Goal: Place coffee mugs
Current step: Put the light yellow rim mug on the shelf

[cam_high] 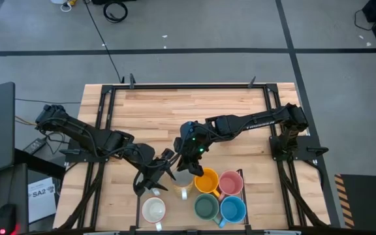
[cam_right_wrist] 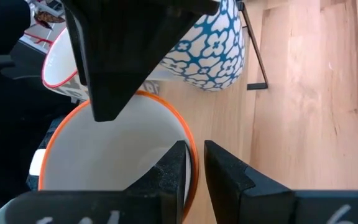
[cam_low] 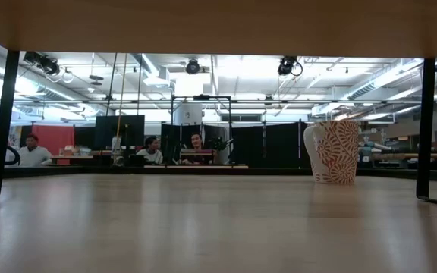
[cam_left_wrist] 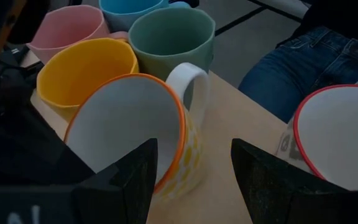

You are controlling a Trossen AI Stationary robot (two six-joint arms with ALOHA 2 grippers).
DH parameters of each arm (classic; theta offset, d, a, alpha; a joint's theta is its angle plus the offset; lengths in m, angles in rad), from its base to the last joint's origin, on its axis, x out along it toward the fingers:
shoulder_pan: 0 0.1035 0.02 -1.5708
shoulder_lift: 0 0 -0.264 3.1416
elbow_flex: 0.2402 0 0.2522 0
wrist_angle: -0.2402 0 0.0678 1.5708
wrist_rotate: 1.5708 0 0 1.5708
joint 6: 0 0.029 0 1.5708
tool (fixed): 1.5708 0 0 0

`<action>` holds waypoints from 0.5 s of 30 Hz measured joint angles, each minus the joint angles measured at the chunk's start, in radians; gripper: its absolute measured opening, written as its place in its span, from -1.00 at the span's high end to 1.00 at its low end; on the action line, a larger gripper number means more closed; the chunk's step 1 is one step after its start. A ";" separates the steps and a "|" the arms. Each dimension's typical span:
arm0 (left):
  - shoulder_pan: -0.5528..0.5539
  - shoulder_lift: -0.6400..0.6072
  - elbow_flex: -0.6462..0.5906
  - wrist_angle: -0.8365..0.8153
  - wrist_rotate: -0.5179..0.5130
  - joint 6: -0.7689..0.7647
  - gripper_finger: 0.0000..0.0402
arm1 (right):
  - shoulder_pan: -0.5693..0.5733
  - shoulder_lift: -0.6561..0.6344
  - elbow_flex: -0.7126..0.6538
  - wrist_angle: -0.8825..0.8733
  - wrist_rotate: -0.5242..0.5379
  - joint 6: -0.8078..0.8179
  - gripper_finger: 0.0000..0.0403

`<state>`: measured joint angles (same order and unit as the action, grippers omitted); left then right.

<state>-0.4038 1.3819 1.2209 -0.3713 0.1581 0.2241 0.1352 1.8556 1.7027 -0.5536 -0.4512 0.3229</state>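
1. Nipping the orange-rimmed mug's wall, the right gripper fingers steady it beside the mug cluster at the desk's near edge.
2. Left gripper fingers hang released beside it.

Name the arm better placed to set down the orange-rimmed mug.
Right. The right gripper is shut on the orange-rimmed mug, one finger inside the rim and one outside. The left gripper is open beside it, gripping nothing.
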 joint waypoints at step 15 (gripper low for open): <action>0.000 0.000 0.000 0.000 0.000 -0.001 -0.06 | 0.001 0.001 0.000 0.004 -0.091 0.000 0.68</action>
<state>-0.4038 1.3819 1.2213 -0.3711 0.1583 0.2234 0.1360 1.8565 1.7023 -0.5495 -0.5426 0.3233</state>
